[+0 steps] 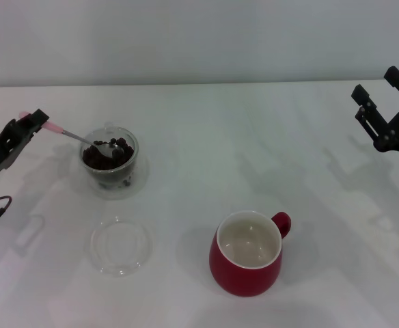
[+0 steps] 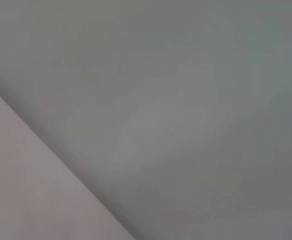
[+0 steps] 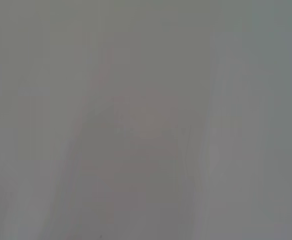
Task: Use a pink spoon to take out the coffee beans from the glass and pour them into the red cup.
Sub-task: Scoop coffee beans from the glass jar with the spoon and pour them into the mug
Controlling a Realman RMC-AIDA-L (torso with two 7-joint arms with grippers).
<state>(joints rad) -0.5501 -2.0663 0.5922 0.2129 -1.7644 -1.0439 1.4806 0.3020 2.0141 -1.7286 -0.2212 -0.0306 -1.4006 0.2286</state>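
Pink spoon (image 1: 83,139): held by its pale handle at the left edge of the head view, thin metal neck slanting down to the right, shiny bowl sitting in the mouth of the glass with a few beans on it
Left gripper (image 1: 37,123): upper left of the frame, closed on the tip of the spoon handle, its dark body running off toward the lower left
Right gripper (image 1: 380,109): parked at the far right edge, well apart from every vessel, black fingers spread with nothing between them
Glass (image 1: 111,162): left of centre, upright on the white table (image 1: 206,150), clear thick walls
Coffee beans (image 1: 107,156): dark heap inside the glass, filling much of it; a small number ride on the spoon bowl just above the heap
Red cup (image 1: 247,256): lower centre, upright, well apart from the glass, loop handle turned to the upper right; its white inside looks bare, with no beans showing
Clear lid (image 1: 121,244): flat on the table just below the glass, off the vessel, between glass and cup but nearer the glass
Wrist views: both show only blank grey surface, so they add nothing on either claw
Done so far: lid off, spoon gripped, spoon in the beans
Step in hand: probably lifting a loaded scoop, though whether the spoon bowl is resting on the heap or just clear of it is hard to tell
Left to do: carry the scoop level across to the red cup, tip it in, repeat for the rest of the heap
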